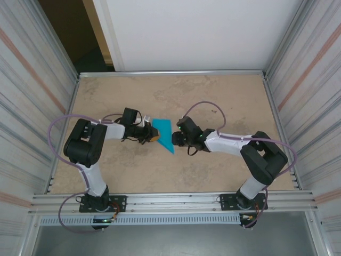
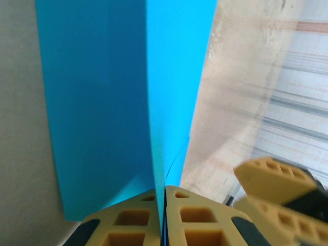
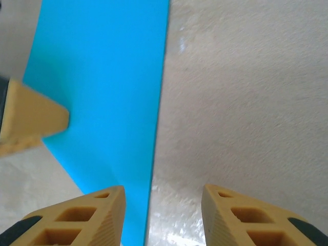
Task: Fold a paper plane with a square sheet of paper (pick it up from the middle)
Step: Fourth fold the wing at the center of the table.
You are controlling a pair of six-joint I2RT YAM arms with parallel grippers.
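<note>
Teal paper (image 1: 164,133), folded narrow and pointed, looks about midway through folding; left gripper (image 2: 165,205) clamps its crease, right gripper (image 3: 163,193) stands released.

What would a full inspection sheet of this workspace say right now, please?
Surface: beige, mottled table.
Job's things: teal-blue sheet of paper, folded along a crease, a narrow pointed shape from above, lying between the two hands.
Clutter: nothing seen.
Hands: left hand shut on the paper's folded edge; right hand open, straddling the paper's straight edge.
Cables: purple cables loop off both arms, apart from the paper.
Surroundings: pale striped walls on both sides, white panel behind, aluminium rail at the near edge.
</note>
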